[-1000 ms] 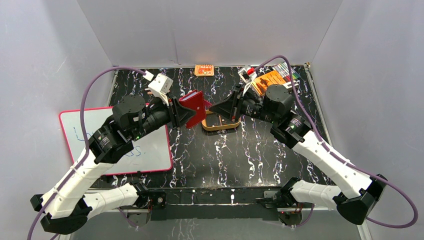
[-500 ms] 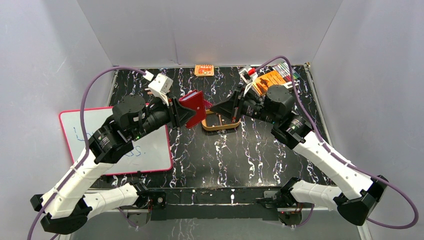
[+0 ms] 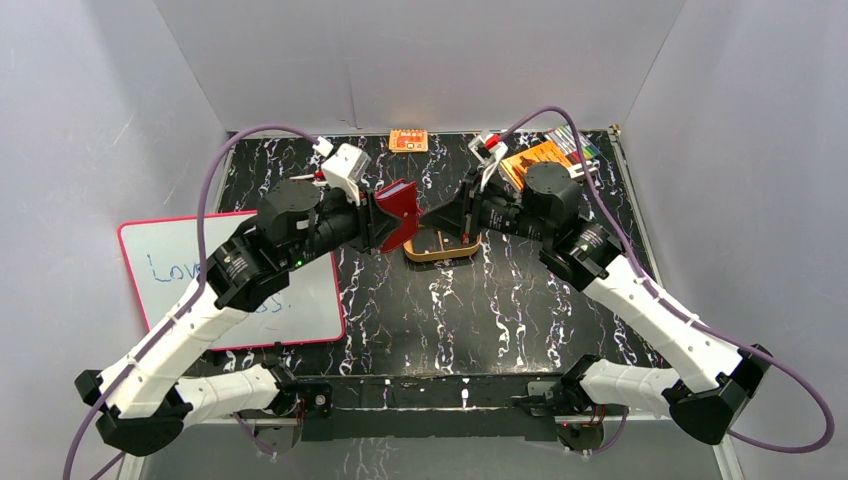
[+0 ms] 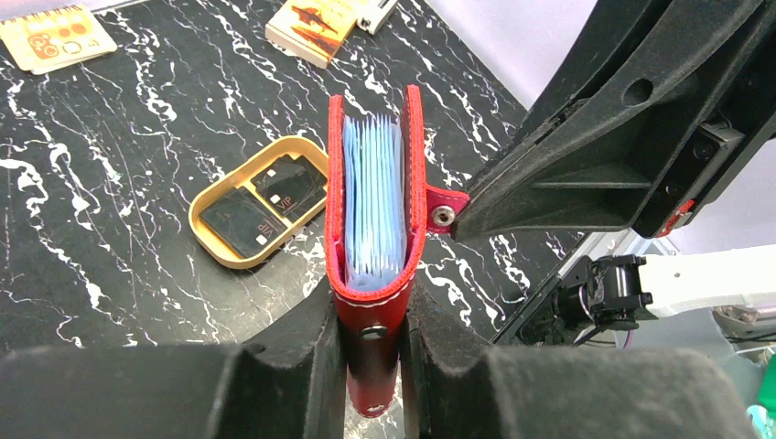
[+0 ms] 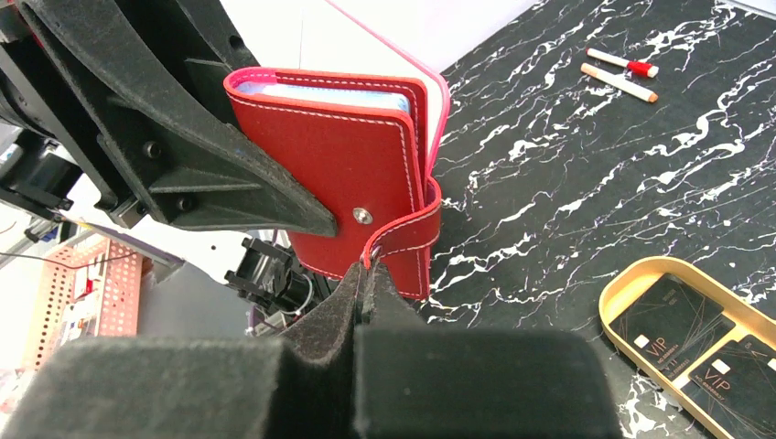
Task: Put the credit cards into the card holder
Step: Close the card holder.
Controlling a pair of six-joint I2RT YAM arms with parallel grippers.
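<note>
Card holder point(image 3: 398, 210) airborne over counter point(image 3: 500, 310) in top view, btwn both arms. Left wrist: left pincer point(image 4: 373, 315) clamps its spine; two dark credit cards point(image 4: 233, 229) in tan tray point(image 4: 195, 218). Right wrist: right pincer point(image 5: 366, 274) pinched shut on snap tab point(image 5: 407, 233).

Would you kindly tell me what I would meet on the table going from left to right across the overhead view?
whiteboard → card holder → orange booklet. The tan tray and orange packet overlap the holder's span, so they are left out.
</note>
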